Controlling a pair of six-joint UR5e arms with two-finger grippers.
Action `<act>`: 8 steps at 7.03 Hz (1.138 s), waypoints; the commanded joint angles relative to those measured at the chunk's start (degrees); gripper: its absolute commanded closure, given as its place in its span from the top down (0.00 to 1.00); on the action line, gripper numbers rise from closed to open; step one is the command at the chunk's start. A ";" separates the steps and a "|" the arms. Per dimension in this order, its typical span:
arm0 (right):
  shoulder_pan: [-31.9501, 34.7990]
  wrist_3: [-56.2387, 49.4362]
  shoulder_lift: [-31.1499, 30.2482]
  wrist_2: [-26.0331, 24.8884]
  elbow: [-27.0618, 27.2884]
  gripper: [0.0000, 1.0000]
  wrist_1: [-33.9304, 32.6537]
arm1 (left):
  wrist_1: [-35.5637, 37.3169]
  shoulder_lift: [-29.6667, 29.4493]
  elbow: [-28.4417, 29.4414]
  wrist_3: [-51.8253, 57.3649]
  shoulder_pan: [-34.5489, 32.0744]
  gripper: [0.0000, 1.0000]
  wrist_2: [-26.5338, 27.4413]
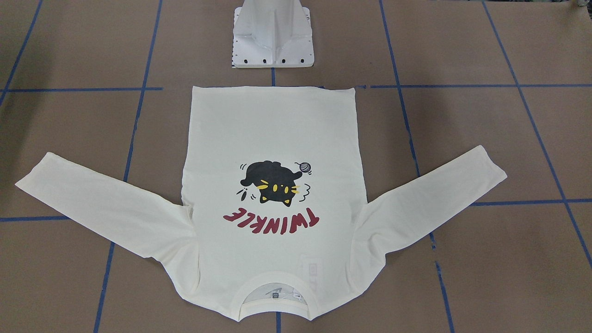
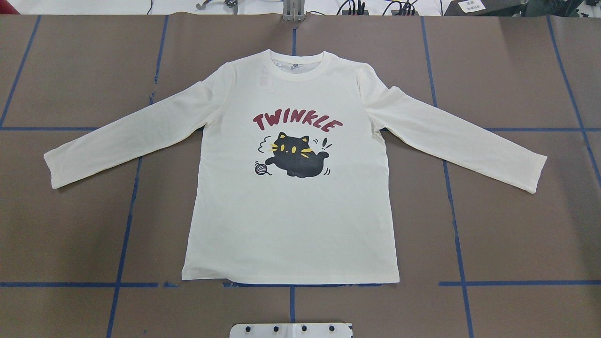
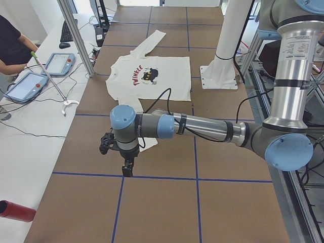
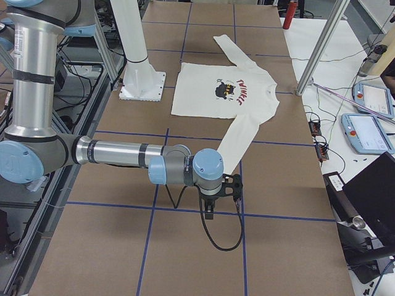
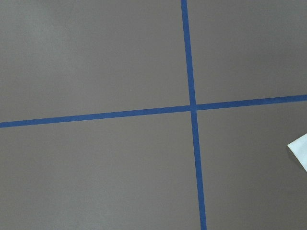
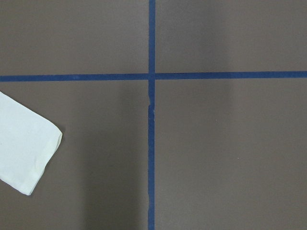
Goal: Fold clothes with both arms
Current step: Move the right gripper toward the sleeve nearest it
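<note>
Exterior left view: my left gripper (image 3: 127, 169) hangs over the table (image 3: 167, 207), clear of the shirt (image 3: 152, 81), which lies toward 12 o'clock. I cannot tell if the jaws are spread or pressed together. The same goes for the right gripper. From the left wrist the left cuff (image 5: 300, 149) shows at 4 o'clock, and from the right wrist the right cuff (image 6: 24, 143) at 8. Overhead, the shirt lies flat, print up.

cream t-shirt (image 2: 291, 225), black yellow-eyed cat (image 2: 300, 164), red lettering (image 2: 296, 123), seemingly grey yarn (image 2: 259, 169).
</note>
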 commanded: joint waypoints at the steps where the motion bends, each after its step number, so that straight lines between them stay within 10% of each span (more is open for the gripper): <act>1: 0.00 0.96 0.35 0.78 0.98 1.00 -0.17 | -2.63 -0.01 -0.11 0.33 0.00 1.00 0.18; 5: -3.75 1.41 1.77 1.23 2.14 1.00 0.61 | -22.26 -0.55 -0.46 0.16 6.12 1.00 0.00; 8: -18.41 20.96 1.76 -4.48 -3.79 1.00 22.31 | -24.63 -1.32 -0.99 -1.15 6.68 1.00 -0.44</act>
